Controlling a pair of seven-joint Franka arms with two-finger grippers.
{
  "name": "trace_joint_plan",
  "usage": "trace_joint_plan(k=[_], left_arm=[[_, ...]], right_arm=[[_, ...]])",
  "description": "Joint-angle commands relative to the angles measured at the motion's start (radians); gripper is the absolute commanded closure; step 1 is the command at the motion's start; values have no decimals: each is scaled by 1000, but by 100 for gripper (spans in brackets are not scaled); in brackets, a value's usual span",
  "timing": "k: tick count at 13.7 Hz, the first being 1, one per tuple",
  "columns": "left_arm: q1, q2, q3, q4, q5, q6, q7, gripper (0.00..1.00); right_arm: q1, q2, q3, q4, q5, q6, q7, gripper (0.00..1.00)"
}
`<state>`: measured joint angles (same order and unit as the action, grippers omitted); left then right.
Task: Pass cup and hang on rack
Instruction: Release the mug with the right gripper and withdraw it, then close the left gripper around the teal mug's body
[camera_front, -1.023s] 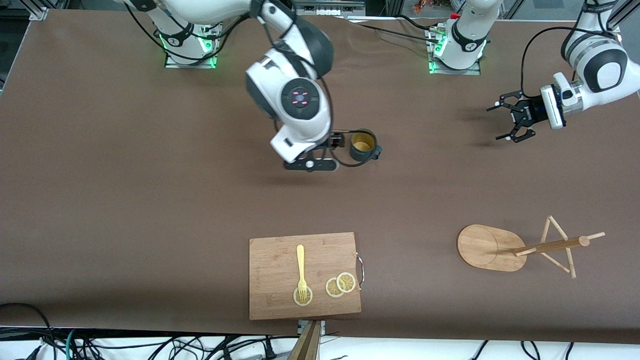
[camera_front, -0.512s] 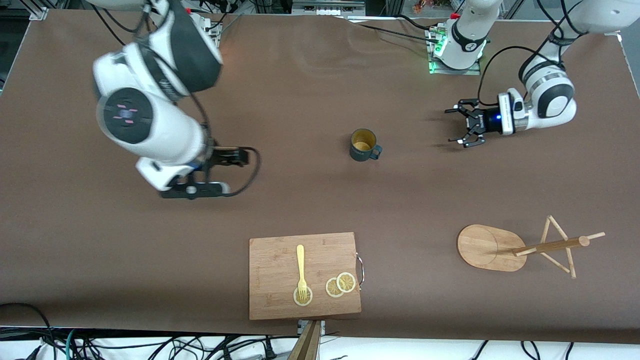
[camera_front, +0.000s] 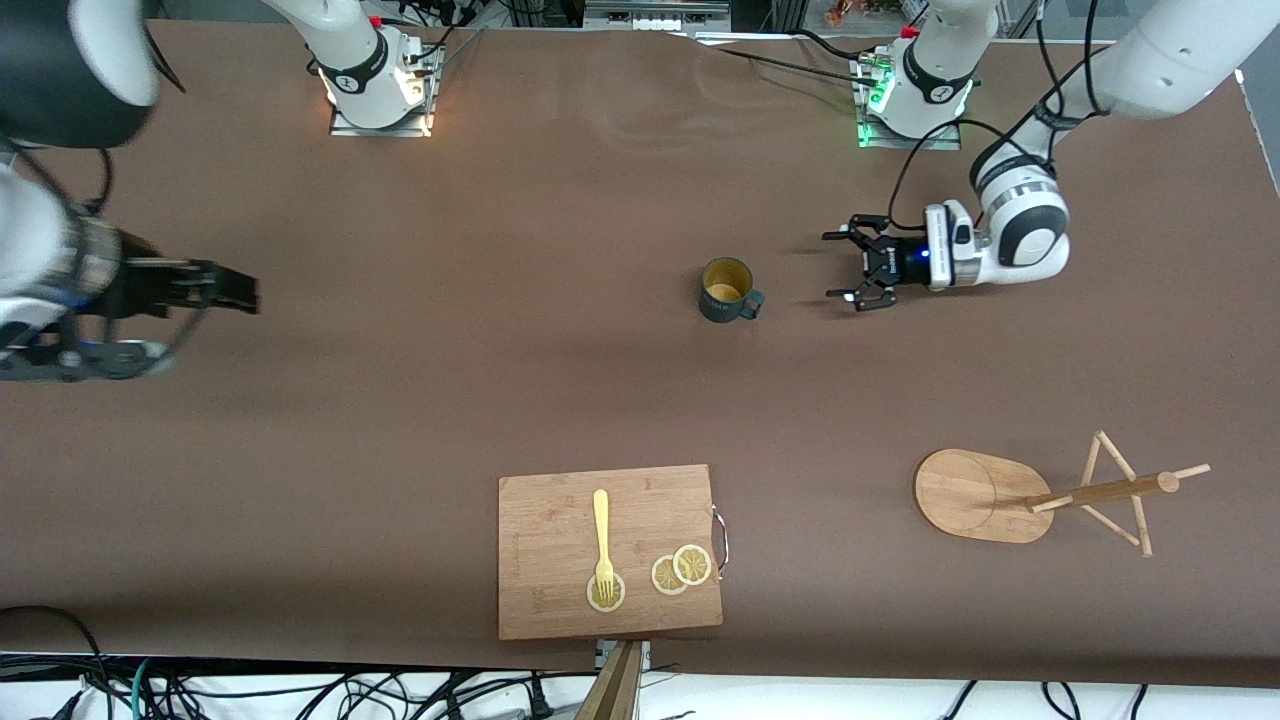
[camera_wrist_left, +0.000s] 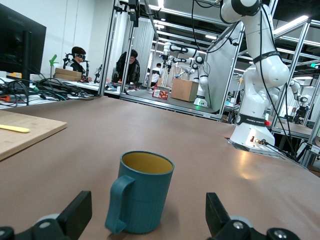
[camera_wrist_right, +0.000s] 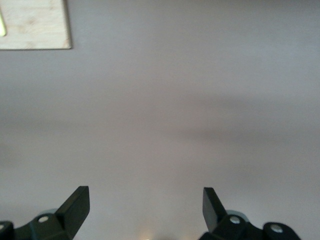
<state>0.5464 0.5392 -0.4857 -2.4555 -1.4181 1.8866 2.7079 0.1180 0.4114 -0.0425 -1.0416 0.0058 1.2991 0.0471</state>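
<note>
1. Since the earlier frames, the right gripper (camera_front: 235, 290) had swung away from the cup (camera_front: 727, 291) to the right arm's end of the table (camera_front: 500, 380); the left gripper (camera_front: 845, 267) had come in from the left arm's end to just beside the cup.
2. Cup stood upright on the table, about mid-table, free of both grippers. Its handle pointed toward the left arm's end and slightly toward the front camera.
3. Left gripper: low over the table, jaws wide apart, empty, aimed at the cup. In the left wrist view the cup (camera_wrist_left: 140, 193) sat between the two fingertips (camera_wrist_left: 77, 212) but ahead of them, not touching.
4. Right gripper (camera_wrist_right: 145, 210): jaws wide apart, empty, over bare table.
5. Rack (camera_front: 1040, 495) stood toward the left arm's end, nearer the front camera than the cup, well apart from it; no cup on its pegs.
6. Cutting board (camera_front: 610, 550) lay near the front edge, carrying a fork (camera_front: 602, 540) and three lemon slices (camera_front: 680, 570).
</note>
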Motion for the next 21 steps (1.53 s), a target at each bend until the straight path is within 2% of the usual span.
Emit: trace_joint_plan(k=[1,2,5,9,12,18,19,20,21], left_arm=[[-54,74,7,36,-54,25,107,0],[-74,106,7,44,-74,32,130,0],[-155,203,10,113,-140,34,199,0],[-230,229,16,162,-211,71,197,0],[-236,297,19,222,-213,72,200,0],[-235,324,29,245,-213,74,208,0],[-236,324,29,245,-214,75,243,2],[-236,324,29,245,-216,87,281,17],[-236,326,27,245,-217,95,295,19]], right_arm=[[-58,-115,13,-102,-7,-9,-13,0],[-64,-153,13,-150,-19,-9,-19,0],[-122,-223,7,-170,-32,8,-26,0],[-146,-305,9,-316,-44,46,-64,0],[-159,-306,7,-322,-33,45,-144,0],[-163,-289,6,-313,-36,45,-148,0],[-163,-287,6,-313,-36,46,-148,0],[-163,-287,6,-313,-35,48,-147,0],[-163,-287,6,-313,-35,48,-147,0]])
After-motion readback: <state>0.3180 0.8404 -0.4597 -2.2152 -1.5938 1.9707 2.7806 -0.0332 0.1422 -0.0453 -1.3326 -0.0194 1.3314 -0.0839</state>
